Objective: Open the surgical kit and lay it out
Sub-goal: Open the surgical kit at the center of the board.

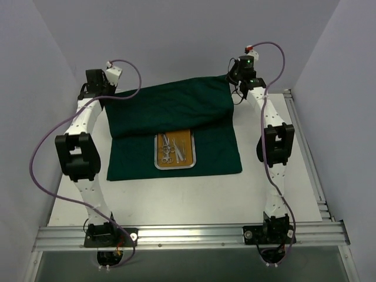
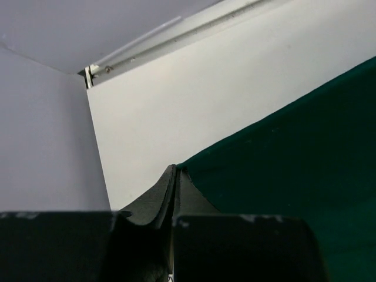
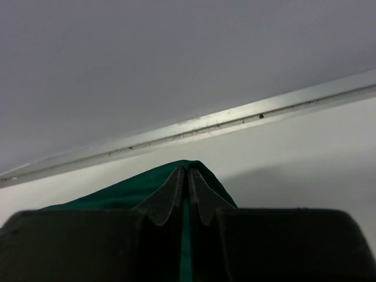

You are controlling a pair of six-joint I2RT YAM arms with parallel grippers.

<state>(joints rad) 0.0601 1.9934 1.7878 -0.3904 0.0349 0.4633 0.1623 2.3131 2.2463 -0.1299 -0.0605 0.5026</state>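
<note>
Surgical kit point(image 1: 174, 126) is sitting mid white table point(image 1: 176, 200): dark green cloth wrap point(image 1: 176, 106) lying spread, its 12 o'clock flap held up and drawing away from the rounded steel tray with orange-brown floor point(image 1: 190, 154), which is holding small silver scissor-handled instruments point(image 1: 173, 148). Left gripper point(image 2: 175, 171) is pinching the wrap's 10 o'clock corner, right gripper point(image 3: 187, 173) its 2 o'clock corner.

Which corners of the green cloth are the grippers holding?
The two far corners of the green cloth: the left gripper pinches the far-left one, the right gripper the far-right. The near corners lie flat on the table.
</note>
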